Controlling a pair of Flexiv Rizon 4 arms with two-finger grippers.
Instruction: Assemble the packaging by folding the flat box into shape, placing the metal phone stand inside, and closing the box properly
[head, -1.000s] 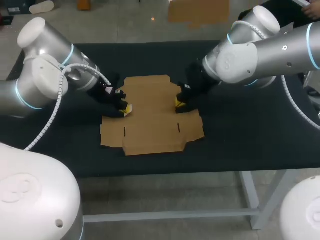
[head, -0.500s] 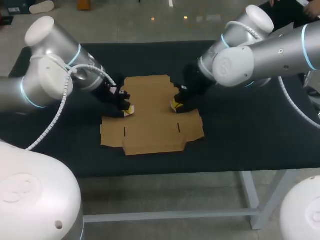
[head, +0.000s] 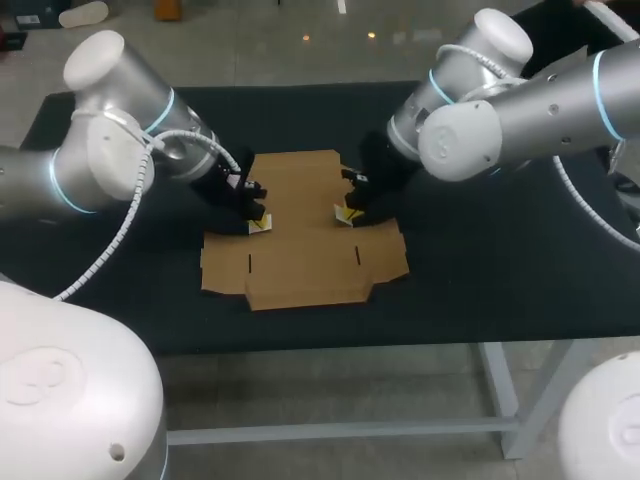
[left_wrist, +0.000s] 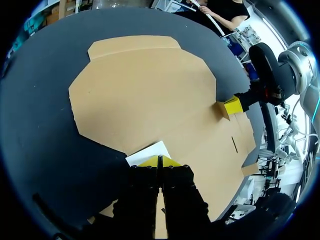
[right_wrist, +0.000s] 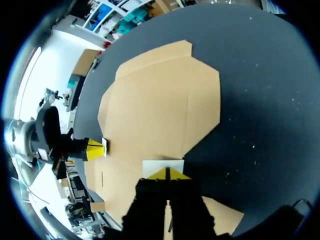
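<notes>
**Desk:** Item one, the left gripper?

**Operator:** Left gripper (left_wrist: 159, 161): yellow tips pressed together, seam to seam. It sits at the left edge of the flat box (head: 300, 250), against a pale tab (left_wrist: 147, 152). I cannot tell whether the tab is nipped between the tips.

**Desk:** Item two?

**Operator:** Right gripper (right_wrist: 167, 172): tips likewise pressed together. It is at the box's right edge, opposite the left gripper, against a second pale tab (right_wrist: 162, 164).

**Desk:** And the box itself?

**Operator:** Box: unfolded, lying flat on the table (head: 480, 270), with one arm at each side. Phone stand: not in any view.

**Desk:** Handling note?

**Operator:** I judge the step in hand to be folding the two pale tabs inward. I'd fold both tabs evenly and bend along the creases. The base should stay flat so the box neither slides nor skews. If one side leads, the box will likely twist.
</notes>
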